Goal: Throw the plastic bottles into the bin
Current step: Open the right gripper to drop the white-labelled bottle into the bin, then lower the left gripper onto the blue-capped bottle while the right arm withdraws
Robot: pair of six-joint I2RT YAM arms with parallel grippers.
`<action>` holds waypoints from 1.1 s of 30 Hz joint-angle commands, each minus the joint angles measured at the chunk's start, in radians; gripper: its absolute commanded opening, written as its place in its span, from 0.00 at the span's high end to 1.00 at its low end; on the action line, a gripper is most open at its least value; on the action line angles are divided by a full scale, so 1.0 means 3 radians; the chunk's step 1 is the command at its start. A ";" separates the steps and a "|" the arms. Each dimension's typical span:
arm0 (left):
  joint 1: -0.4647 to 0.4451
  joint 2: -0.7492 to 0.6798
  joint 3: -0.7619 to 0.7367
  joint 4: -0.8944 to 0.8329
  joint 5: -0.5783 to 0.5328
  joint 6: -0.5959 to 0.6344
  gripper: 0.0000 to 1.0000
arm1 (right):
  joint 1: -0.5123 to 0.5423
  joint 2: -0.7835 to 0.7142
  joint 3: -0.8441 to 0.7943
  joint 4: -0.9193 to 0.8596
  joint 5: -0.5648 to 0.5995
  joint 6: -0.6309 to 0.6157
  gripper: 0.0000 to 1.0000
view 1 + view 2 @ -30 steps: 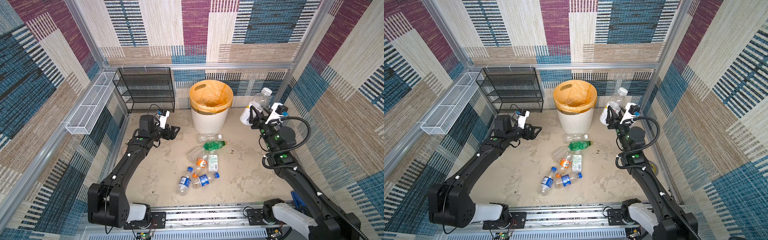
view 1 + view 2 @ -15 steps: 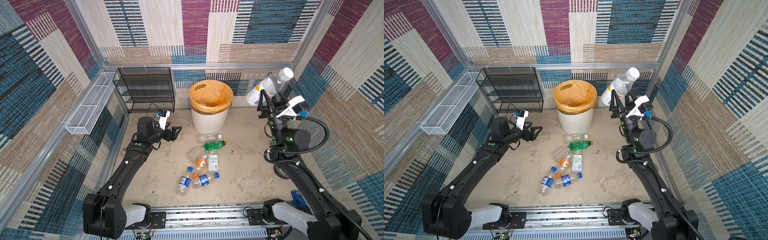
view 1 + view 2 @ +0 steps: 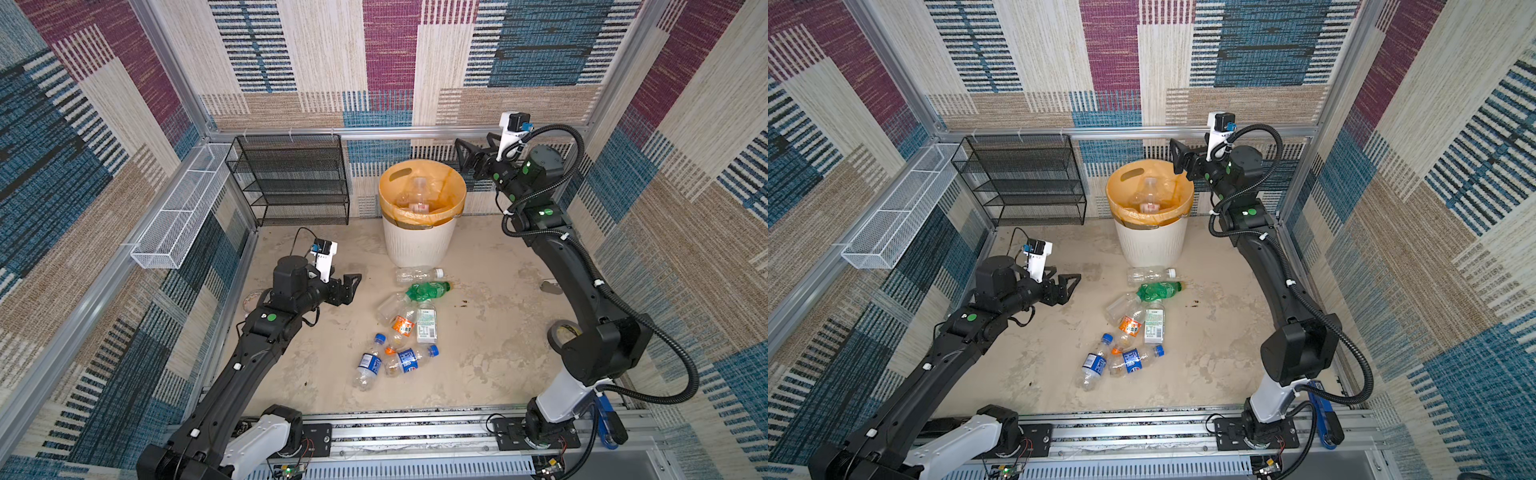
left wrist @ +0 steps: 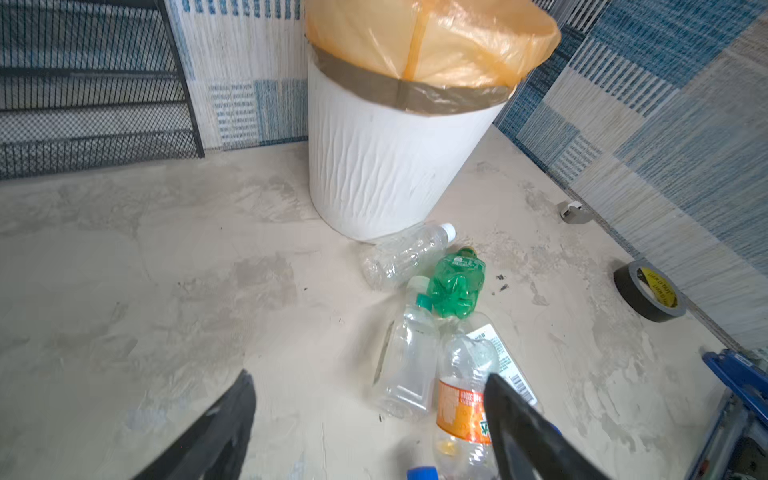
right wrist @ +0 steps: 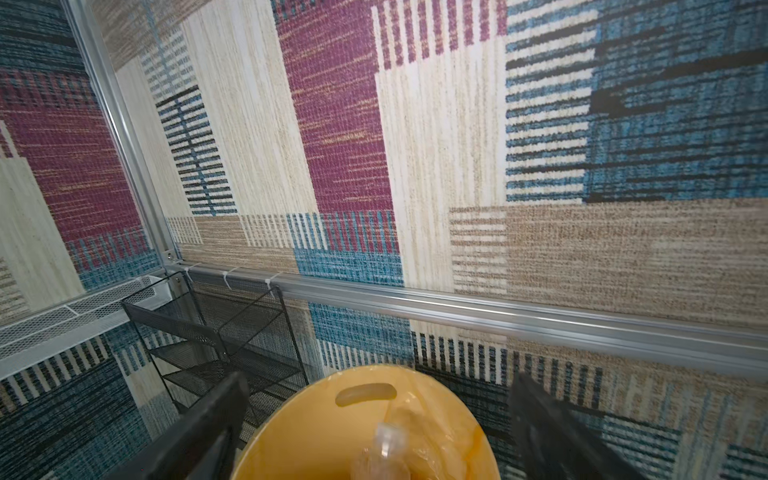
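Both top views: the right jaws are seen wide open and empty, up above the rim of the bin, and a clear bottle lies inside it. The left jaws are held open and empty, low over the tabletop, near the loose bottles. A drop step seems finished. Next, a loose bottle, maybe the orange-label bottle, must be closed on and lifted.
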 commanded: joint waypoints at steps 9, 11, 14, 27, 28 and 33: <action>-0.0575 -0.0298 -0.0411 -0.0730 -0.0365 -0.0734 0.16 | -0.0340 -0.0814 -0.1395 0.0667 0.0310 0.0298 0.01; -0.0700 -0.0341 -0.0509 -0.0784 -0.0445 -0.0848 0.15 | -0.0383 -0.0864 -0.1565 0.0682 0.0311 0.0350 0.01; -0.0845 -0.0359 -0.0567 -0.0889 -0.0510 -0.0902 0.15 | -0.0439 -0.0916 -0.1797 0.0715 0.0306 0.0420 0.01; -0.1224 -0.0097 -0.0725 -0.1009 -0.0566 -0.1148 0.15 | -0.0540 -0.0971 -0.2209 0.0868 0.0192 0.0541 0.01; -0.1255 -0.0067 -0.0734 -0.1003 -0.0575 -0.1157 0.15 | -0.0545 -0.0961 -0.2209 0.0866 0.0168 0.0529 0.01; -0.1400 0.0141 -0.0753 -0.0937 -0.0619 -0.1198 0.15 | -0.0561 -0.0914 -0.2228 0.0878 0.0127 0.0526 0.01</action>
